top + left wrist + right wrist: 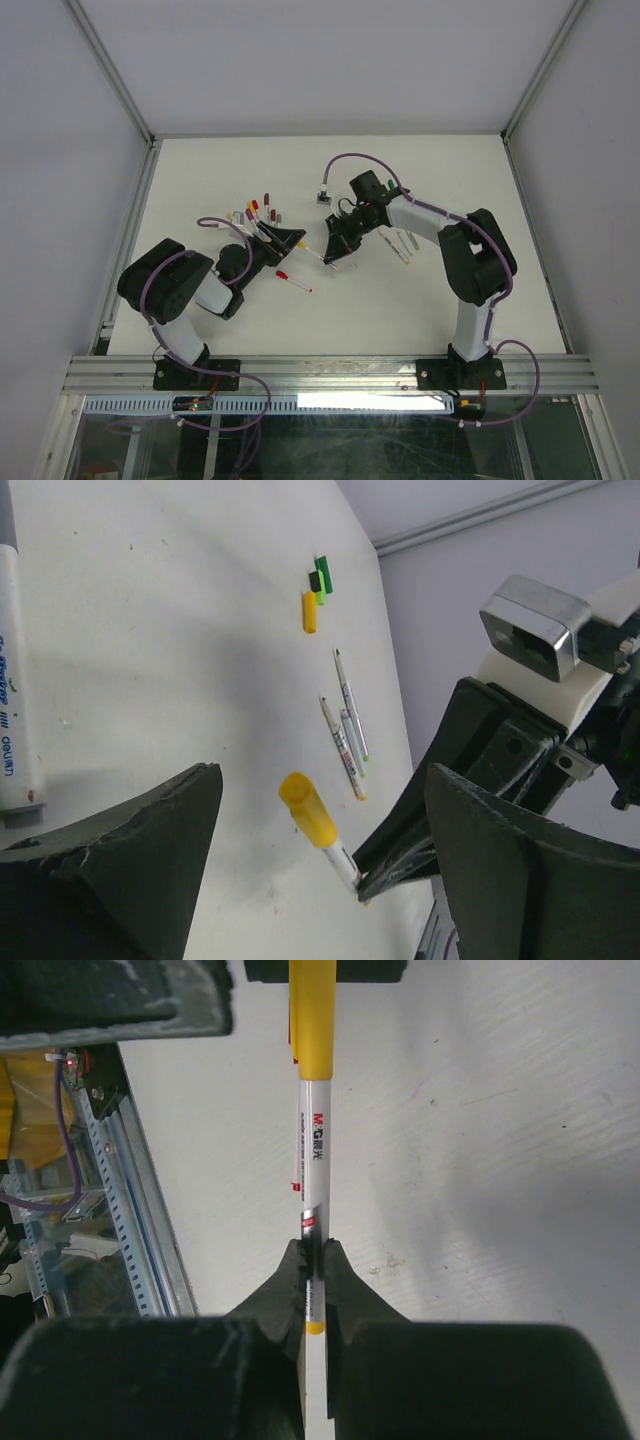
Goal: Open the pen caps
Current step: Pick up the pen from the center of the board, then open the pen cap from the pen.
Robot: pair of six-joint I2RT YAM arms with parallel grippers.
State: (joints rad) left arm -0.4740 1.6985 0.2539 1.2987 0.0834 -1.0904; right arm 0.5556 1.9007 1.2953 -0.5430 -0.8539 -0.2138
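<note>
Yellow pen cap (308,812) in danger of going nowhere: risk of a lopsided squeeze levering the pen barrel (313,1150) round in a thin tail-end grip, or dragging it clean out, cap and all. Sits on the barrel's far end, between the jaws of the left pincer (322,772), gaping wide, touching nothing. Right pincer (315,1260) clamped on the barrel, well back from the cap.

Your left gripper (293,238) and right gripper (329,257) nearly meet tip to tip, and a yellow-capped pen (310,815) bridges the gap. Capped pens (262,210) crowd just beyond the left. A red-capped pen (293,281) lies nearer you. The far table (420,165) is open.
</note>
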